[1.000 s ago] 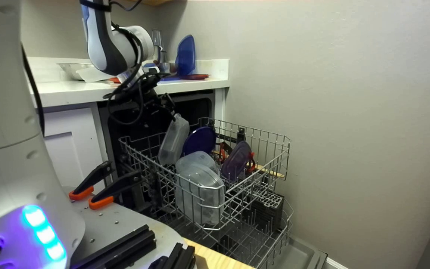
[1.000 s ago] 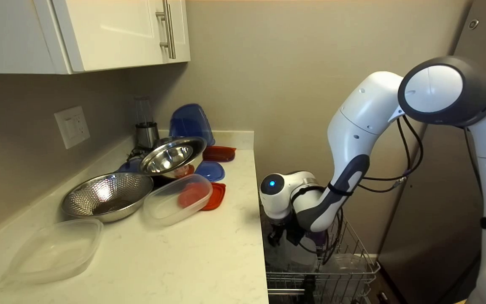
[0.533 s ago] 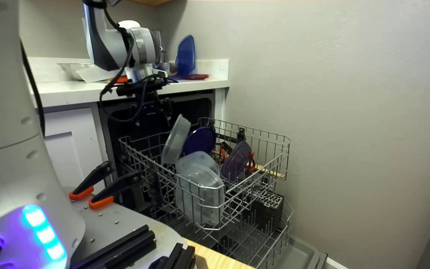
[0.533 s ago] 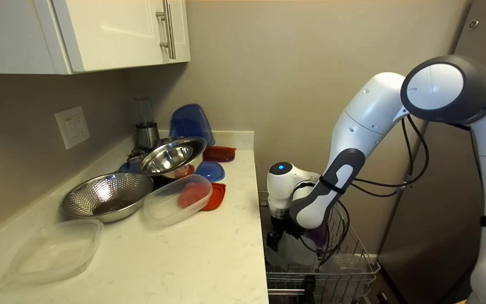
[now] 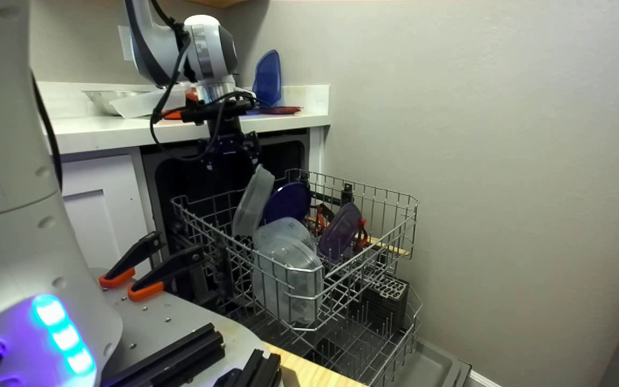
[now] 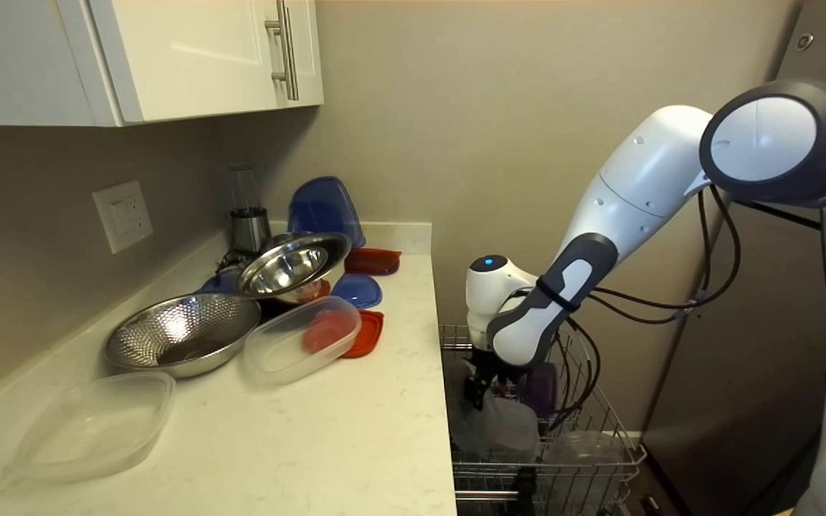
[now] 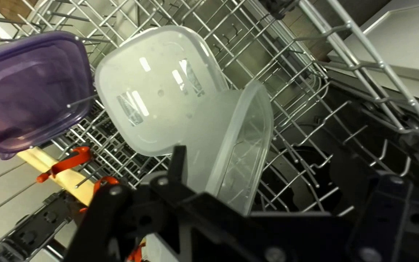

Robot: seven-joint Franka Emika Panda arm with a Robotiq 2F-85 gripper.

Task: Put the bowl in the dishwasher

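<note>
Bowl (image 5: pixel 254 201), pale grey-white, translucent, aslant in the dishwasher rack (image 5: pixel 384 202)
</note>
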